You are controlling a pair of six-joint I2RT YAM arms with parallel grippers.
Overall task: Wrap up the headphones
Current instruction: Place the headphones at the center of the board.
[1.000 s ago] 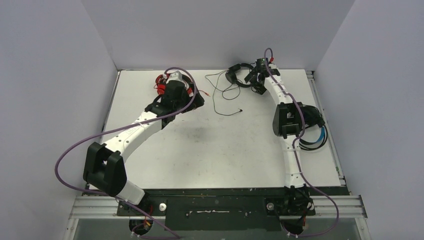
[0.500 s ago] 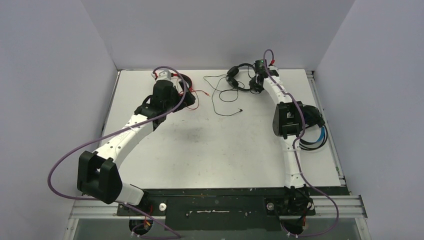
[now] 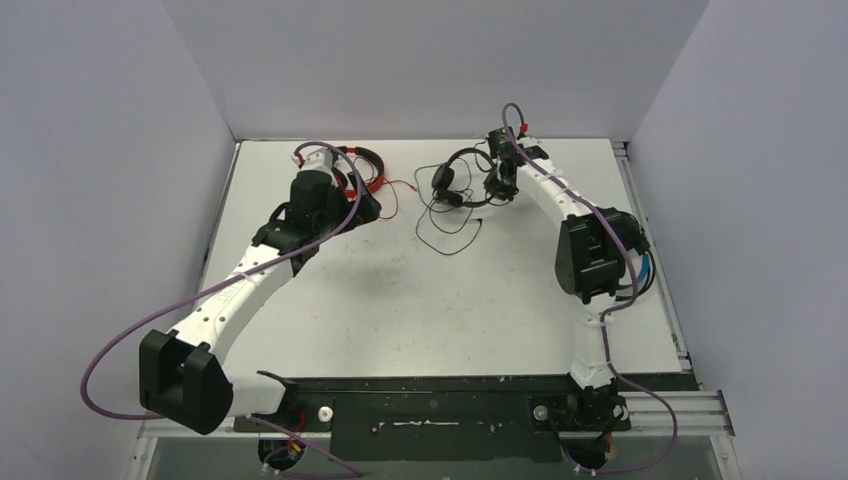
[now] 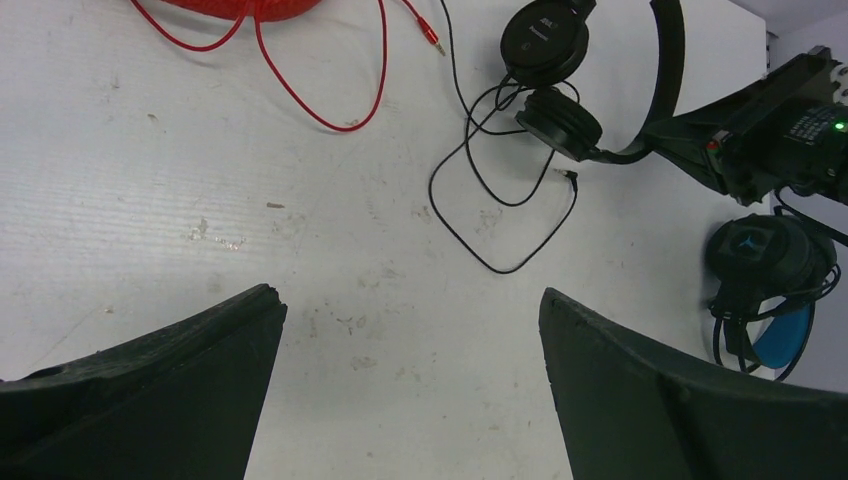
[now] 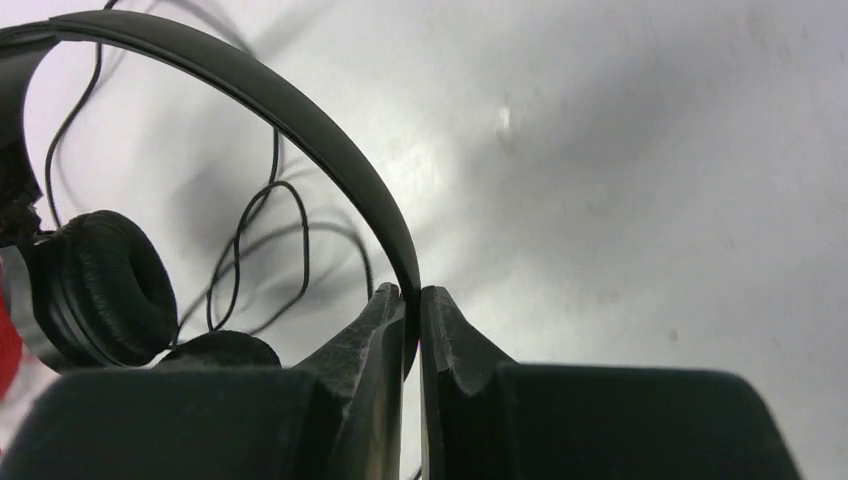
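My right gripper [image 5: 410, 292] is shut on the thin headband [image 5: 300, 110] of the all-black headphones [image 3: 455, 182] at the back middle of the table. Both ear cups [image 4: 560, 120] sit low by the table, and the black cable [image 4: 500, 230] lies in loose loops beside them. The red headphones [image 3: 358, 160] rest at the back left, their red cord [image 4: 350, 120] trailing right. Near that cord my left gripper [image 3: 365, 205] hovers open over bare table, nothing between its fingers [image 4: 200, 350]. The blue-banded headphones [image 4: 770, 260] lie at the right.
The right arm's elbow [image 3: 590, 250] stands over the blue-banded headphones and hides most of them in the top view. White walls close in the table [image 3: 430, 300] at the back and both sides. Red and black cords nearly meet at the back middle.
The right gripper closed on the black headband and carried it left, toward the middle, cable dragging along. The left arm drew back from the red headphones, which now show.
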